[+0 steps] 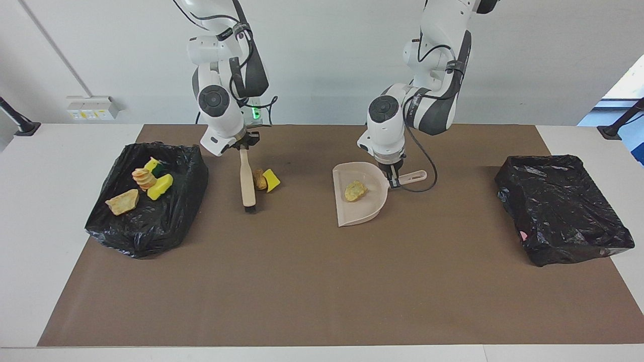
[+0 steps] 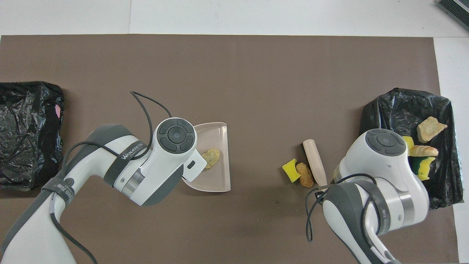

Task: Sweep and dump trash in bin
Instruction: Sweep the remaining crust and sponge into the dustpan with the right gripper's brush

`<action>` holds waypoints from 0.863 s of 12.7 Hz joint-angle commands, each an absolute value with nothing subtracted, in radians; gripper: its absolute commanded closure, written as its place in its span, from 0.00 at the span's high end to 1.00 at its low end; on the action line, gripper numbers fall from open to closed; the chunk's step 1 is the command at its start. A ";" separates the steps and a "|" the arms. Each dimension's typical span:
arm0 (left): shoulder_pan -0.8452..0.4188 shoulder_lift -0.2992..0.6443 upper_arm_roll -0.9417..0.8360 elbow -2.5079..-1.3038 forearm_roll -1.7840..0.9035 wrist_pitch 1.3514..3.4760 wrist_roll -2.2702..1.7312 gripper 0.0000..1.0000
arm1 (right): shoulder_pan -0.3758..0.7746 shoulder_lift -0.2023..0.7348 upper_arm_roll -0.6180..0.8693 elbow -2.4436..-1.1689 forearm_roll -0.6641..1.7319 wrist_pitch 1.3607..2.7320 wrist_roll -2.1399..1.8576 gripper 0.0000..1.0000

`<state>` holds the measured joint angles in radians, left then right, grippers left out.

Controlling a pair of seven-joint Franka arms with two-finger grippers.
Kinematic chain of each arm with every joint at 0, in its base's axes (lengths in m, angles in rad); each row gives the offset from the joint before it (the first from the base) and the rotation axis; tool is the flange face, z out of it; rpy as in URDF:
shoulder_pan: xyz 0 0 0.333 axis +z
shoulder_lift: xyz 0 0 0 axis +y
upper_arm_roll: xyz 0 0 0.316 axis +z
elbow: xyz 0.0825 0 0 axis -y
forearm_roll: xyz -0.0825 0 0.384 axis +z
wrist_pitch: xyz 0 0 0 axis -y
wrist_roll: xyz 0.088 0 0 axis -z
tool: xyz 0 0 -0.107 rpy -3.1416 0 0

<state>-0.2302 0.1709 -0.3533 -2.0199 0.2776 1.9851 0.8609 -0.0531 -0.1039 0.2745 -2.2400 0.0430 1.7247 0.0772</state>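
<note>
Trash pieces lie in 3 places: 4 in the black-lined bin point(image 1: 151, 201) at the right arm's end of the worktop point(image 1: 312, 281), 1 yellowish scrap point(image 1: 355, 191) in the beige plastic dustpan point(image 1: 359, 198), and a tan scrap point(image 1: 259, 179) and a yellow-green scrap point(image 1: 271, 180) beside the wooden-handled brush point(image 1: 247, 183). I see the right gripper point(image 1: 245, 146) with jaws clamped on the brush handle, the left gripper point(image 1: 393, 177) clamped on the dustpan handle. A second black-lined bin point(image 1: 561, 213) sits at the left arm's end.
</note>
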 commanded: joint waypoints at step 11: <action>-0.229 0.130 -0.356 -2.069 0.262 1.996 0.882 0.00 | -0.080 -0.215 0.284 -2.378 0.028 1.715 0.118 0.00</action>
